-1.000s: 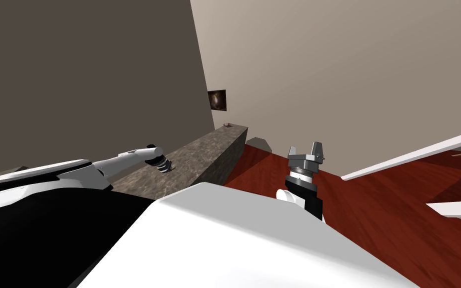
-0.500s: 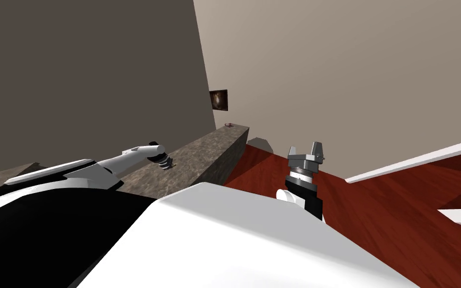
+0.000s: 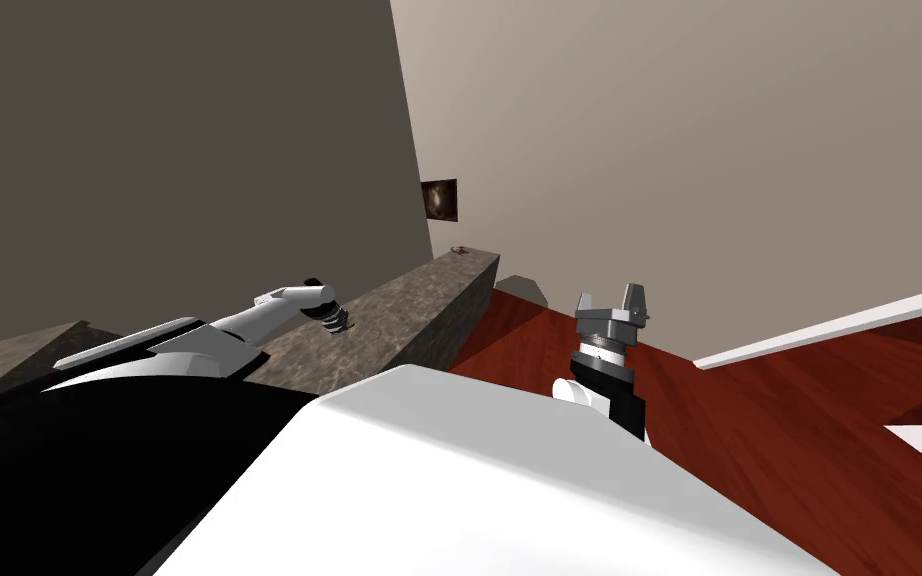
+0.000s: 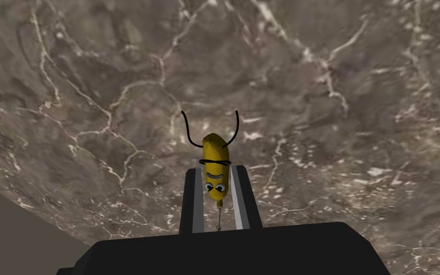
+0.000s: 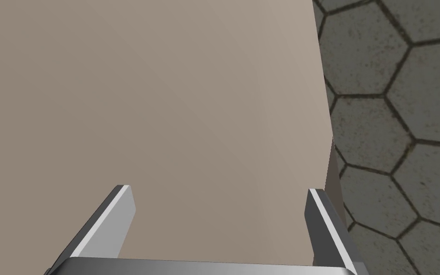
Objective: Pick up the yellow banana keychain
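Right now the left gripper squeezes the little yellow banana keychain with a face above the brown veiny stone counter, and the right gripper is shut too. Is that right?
Not quite. The right gripper is open, fingers wide apart with nothing between; the right wrist view shows it. The left gripper does squeeze the yellow banana keychain above the brown stone counter.

The banana keychain [image 4: 215, 164] is yellow, with white eyes and thin black cords. The counter [image 4: 319, 95] is brown-grey stone with white crackly lines. The fingers [image 4: 196, 200] of the left gripper [image 4: 215, 172] are light grey, on a black box. Beside the counter the floor [image 3: 749, 400] is dark red wood. At the counter's far end the wall [image 3: 649, 150] is beige.
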{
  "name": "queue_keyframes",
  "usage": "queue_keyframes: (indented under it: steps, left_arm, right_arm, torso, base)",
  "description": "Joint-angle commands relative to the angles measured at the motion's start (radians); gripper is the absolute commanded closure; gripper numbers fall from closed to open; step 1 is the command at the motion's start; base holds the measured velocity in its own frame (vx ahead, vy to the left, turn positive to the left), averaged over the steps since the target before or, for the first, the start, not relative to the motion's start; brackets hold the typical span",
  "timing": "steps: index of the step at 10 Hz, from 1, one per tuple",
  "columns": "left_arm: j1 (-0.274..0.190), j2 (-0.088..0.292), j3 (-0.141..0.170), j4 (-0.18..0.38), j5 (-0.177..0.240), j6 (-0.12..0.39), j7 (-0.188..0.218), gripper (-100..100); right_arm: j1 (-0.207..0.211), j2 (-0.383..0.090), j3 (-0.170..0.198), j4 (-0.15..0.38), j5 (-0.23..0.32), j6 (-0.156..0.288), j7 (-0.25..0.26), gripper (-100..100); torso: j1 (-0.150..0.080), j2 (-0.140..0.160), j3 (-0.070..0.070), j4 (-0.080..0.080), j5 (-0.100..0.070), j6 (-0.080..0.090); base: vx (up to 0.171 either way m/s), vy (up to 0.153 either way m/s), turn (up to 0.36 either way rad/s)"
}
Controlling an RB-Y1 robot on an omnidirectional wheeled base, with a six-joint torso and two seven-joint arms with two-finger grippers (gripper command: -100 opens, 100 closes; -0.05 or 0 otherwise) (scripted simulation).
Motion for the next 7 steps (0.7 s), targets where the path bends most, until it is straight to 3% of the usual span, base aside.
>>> queue_keyframes:
  steps: [1,3,6,7]
  left_arm:
    - [-0.050,-0.050,0.050,0.047,-0.050,0.050,-0.033,100]
    - [-0.083,-0.091,0.114,0.047,-0.106,0.070,-0.033,100]
    - [-0.083,-0.091,0.126,0.047,-0.199,0.070,-0.033,100]
    - [-0.083,-0.091,0.126,0.047,-0.210,0.070,-0.033,100]
  right_arm:
    - [0.000,0.000,0.000,0.000,0.000,0.000,0.000,0]
    - [0.000,0.000,0.000,0.000,0.000,0.000,0.000,0]
    - [0.000,0.000,0.000,0.000,0.000,0.000,0.000,0]
    - [0.000,0.000,0.000,0.000,0.000,0.000,0.000,0]
  torso:
    - [0.000,0.000,0.000,0.000,0.000,0.000]
    - [0.000,0.002,0.001,0.000,0.001,0.000]
    - [-0.001,0.000,0.000,0.000,0.000,0.000]
    - [0.000,0.001,0.000,0.000,0.000,-0.001]
  base:
    - [-0.007,0.012,0.303]
    - [-0.013,0.001,0.067]
    - [0.001,-0.001,-0.017]
    - [0.001,0.000,0.013]
